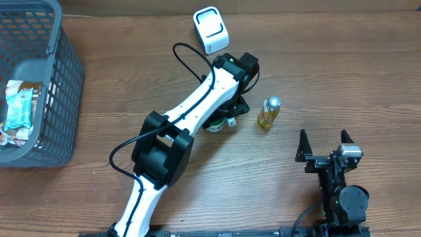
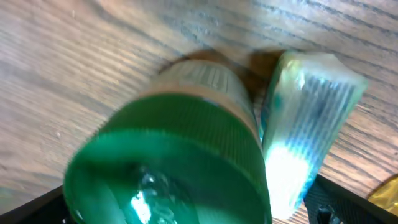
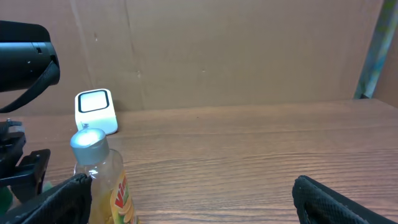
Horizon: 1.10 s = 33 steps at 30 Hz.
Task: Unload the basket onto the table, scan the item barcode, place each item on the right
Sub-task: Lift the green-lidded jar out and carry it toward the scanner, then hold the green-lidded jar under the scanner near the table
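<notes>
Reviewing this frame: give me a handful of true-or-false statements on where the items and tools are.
1. The white scanner stands apart from both bottles. True.
2. The yellow bottle lies in the basket. False: it stands upright on the table.
3. The right tool is open and empty. True.
4. The basket holds nothing. False: packets lie in it.
5. The left tool is at a green-capped bottle. True.

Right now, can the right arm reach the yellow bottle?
Probably yes: the right hand is open, with only bare table between it and the yellow bottle; the left arm sits beyond it.
</notes>
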{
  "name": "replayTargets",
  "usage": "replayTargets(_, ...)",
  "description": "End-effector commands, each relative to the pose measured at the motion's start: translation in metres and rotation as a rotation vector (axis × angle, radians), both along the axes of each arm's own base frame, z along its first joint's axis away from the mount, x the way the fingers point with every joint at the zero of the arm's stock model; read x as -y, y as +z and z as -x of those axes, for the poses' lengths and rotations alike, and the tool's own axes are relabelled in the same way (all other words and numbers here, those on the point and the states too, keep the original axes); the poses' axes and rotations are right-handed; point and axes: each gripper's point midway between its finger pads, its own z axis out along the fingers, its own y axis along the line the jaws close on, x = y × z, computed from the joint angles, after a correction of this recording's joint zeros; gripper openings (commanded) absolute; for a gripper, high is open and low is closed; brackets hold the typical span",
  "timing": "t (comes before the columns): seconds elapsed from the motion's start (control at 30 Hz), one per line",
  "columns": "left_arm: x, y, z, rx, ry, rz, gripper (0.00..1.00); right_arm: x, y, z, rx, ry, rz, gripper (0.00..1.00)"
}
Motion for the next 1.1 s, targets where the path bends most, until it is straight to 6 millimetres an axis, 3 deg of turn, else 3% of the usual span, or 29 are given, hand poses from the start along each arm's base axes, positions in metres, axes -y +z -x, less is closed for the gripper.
replayTargets(0.0,-0.011,0.026,-0.016,0.056,-0.157,0.027,1.00,0.000,-0.003,0.000,-0.002,-0.002,0.004,1.00)
replayTargets(0.27,-0.017,0.055,-0.037,0.143,-0.355,0.078,1.00,0.000,-0.003,0.000,-0.002,-0.002,0.004,1.00)
replayTargets(0.5,-0.009,0.082,-0.047,0.212,-0.599,0.197,1.00,0.000,-0.003,0.000,-0.002,-0.002,0.004,1.00)
replayTargets(0.7,-0.007,0.082,-0.036,0.167,-0.728,0.239,0.72,0.000,-0.003,0.000,-0.002,-0.002,0.004,1.00)
replayTargets(0.73,-0.005,0.082,-0.033,0.158,-0.772,0.253,0.72,0.000,-0.003,0.000,-0.002,-0.002,0.004,1.00)
replayTargets(0.9,-0.005,0.079,-0.025,0.128,-0.876,0.258,0.93,0.000,-0.003,0.000,-0.002,-0.002,0.004,1.00)
replayTargets(1.07,-0.008,0.065,-0.019,0.092,-0.889,0.255,0.95,0.000,-0.003,0.000,-0.002,-0.002,0.004,1.00)
